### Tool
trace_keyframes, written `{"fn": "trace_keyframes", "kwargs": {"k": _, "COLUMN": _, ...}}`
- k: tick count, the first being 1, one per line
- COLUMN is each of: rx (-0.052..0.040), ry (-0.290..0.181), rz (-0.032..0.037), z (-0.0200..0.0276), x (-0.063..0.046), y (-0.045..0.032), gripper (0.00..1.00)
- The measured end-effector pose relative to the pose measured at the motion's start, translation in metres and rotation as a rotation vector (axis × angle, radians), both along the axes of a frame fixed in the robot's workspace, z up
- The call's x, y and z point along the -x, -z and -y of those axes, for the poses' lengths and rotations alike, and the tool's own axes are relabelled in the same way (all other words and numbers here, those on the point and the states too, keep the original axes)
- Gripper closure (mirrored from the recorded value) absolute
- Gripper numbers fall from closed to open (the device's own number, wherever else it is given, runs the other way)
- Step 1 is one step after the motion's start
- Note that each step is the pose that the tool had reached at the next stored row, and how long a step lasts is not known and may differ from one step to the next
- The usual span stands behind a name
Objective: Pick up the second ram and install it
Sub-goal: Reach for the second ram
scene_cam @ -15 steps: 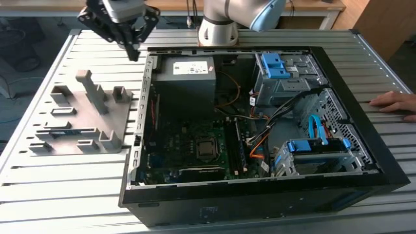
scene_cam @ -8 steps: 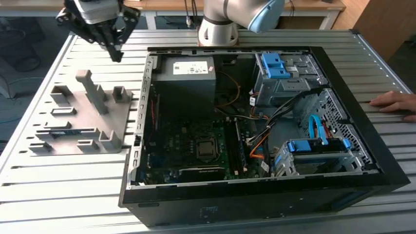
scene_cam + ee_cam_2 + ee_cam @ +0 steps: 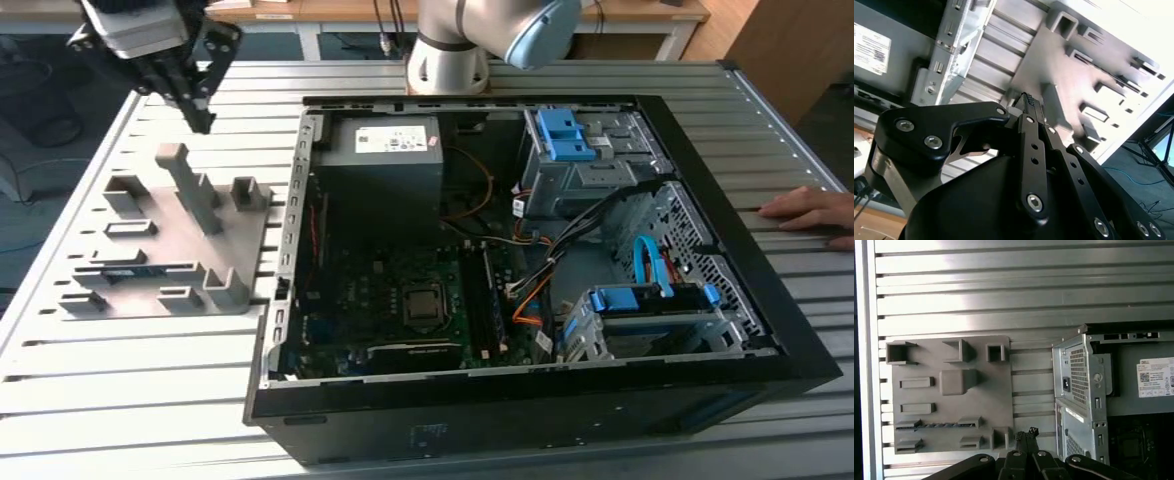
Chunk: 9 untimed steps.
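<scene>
While the hand [image 3: 202, 122] hung high over the counter [image 3: 134, 400] by one edge of the grey tray [image 3: 154, 228], its two fingers were pressed together with nothing between them, as both wrist views showed. The memory stick [image 3: 140, 270] sat in a long narrow slot of the tray, toward the tray's other end in the exterior view and well apart from the hand. In the first wrist view it appeared as a thin dark strip [image 3: 936, 425] along its slot. The open computer case [image 3: 534, 400] stood just beside the tray.

The work seemed to be at the reach for the stick, with the pick not yet made. To do this well, the fingers would need to spread before any descent, since closed tips would only strike the stick's top edge. The hand would do best turned so its fingers closed across the stick's thin faces, centred along its length so it lifted level. A straight vertical approach looked wise, because the tray's upright posts [image 3: 187, 185] stood between the hand and the slot and could catch a slanting path. A gentle squeeze should suffice, as the stick looked light and thin.
</scene>
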<state>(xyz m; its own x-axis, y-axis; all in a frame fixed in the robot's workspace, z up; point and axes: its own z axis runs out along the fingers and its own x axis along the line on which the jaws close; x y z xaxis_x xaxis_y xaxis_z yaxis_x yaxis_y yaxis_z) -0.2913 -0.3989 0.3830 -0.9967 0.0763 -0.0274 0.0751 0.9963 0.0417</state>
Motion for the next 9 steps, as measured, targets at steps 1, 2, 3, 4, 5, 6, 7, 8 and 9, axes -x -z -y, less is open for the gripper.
{"fn": "trace_keyframes", "kwargs": {"k": 1, "rx": 0.0005, "ry": 0.0, "rz": -0.0002, "z": 0.0, "x": 0.004, "y": 0.0014, "gripper": 0.9}}
{"fn": "trace_keyframes", "kwargs": {"k": 2, "rx": 0.0009, "ry": 0.0, "rz": -0.0003, "z": 0.0001, "x": 0.009, "y": 0.0031, "gripper": 0.9}}
{"fn": "trace_keyframes", "kwargs": {"k": 3, "rx": 0.0009, "ry": 0.0, "rz": -0.0001, "z": 0.0004, "x": 0.013, "y": 0.0049, "gripper": 0.9}}
{"fn": "trace_keyframes", "kwargs": {"k": 4, "rx": 0.0007, "ry": 0.0, "rz": 0.0, "z": 0.0007, "x": 0.017, "y": 0.0068, "gripper": 0.9}}
{"fn": "trace_keyframes", "kwargs": {"k": 5, "rx": 0.0008, "ry": 0.0, "rz": -0.0002, "z": 0.001, "x": 0.021, "y": 0.0085, "gripper": 0.9}}
{"fn": "trace_keyframes", "kwargs": {"k": 6, "rx": 0.0009, "ry": 0.0, "rz": -0.0005, "z": 0.0017, "x": 0.024, "y": 0.0104, "gripper": 0.9}}
{"fn": "trace_keyframes", "kwargs": {"k": 7, "rx": 0.0008, "ry": 0.0, "rz": -0.0008, "z": 0.0029, "x": 0.027, "y": 0.0121, "gripper": 0.9}}
{"fn": "trace_keyframes", "kwargs": {"k": 8, "rx": 0.0007, "ry": 0.0, "rz": -0.0011, "z": 0.0045, "x": 0.028, "y": 0.0137, "gripper": 0.9}}
{"fn": "trace_keyframes", "kwargs": {"k": 9, "rx": 0.0008, "ry": 0.0, "rz": -0.0016, "z": 0.0061, "x": 0.03, "y": 0.0149, "gripper": 0.9}}
